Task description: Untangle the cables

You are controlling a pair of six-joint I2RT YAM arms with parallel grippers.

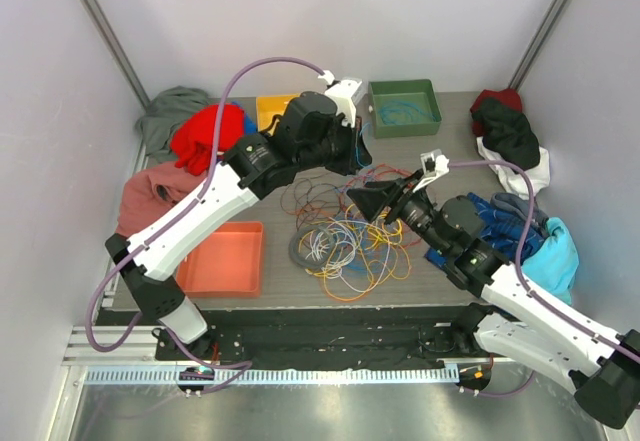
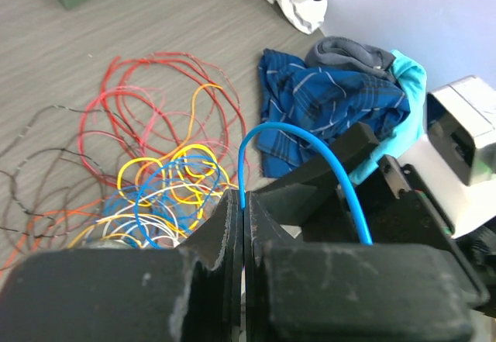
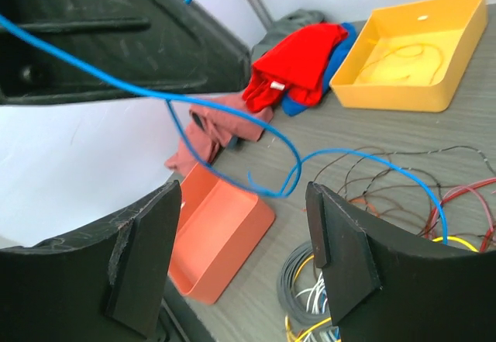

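The left arm's fingers (image 2: pixel 242 214) are pressed flat together on a single blue cable (image 2: pixel 294 130), pinching it right at their tips above the middle of the tabletop (image 1: pixel 450 151). From that pinch the blue cable arches up and over, then drops towards the right arm. The right arm's fingers (image 3: pixel 341 237) are spread wide with nothing held. Seen from the right wrist, the blue cable curls across the gap between them, but whether it touches either finger cannot be told. The rest of the cables (image 1: pixel 345 241) lie in a loose tangled heap on the tabletop below and between the two arms: red loops at the far side, yellow, orange, blue and white strands knotted together in the middle, thin black ones trailing off to the left, and a grey coil (image 3: pixel 298 272) at the near left edge of the heap. A green bin (image 1: pixel 405 85) at the far edge holds some blue cable, and a yellow bin (image 3: pixel 387 98) left of it has one yellow strand inside. An orange bin (image 1: pixel 262 261) sits at the near left of the heap. Clothes lie around the edges: a red garment (image 1: pixel 205 133) at the far left and a blue checked shirt (image 2: pixel 325 98) on the right.
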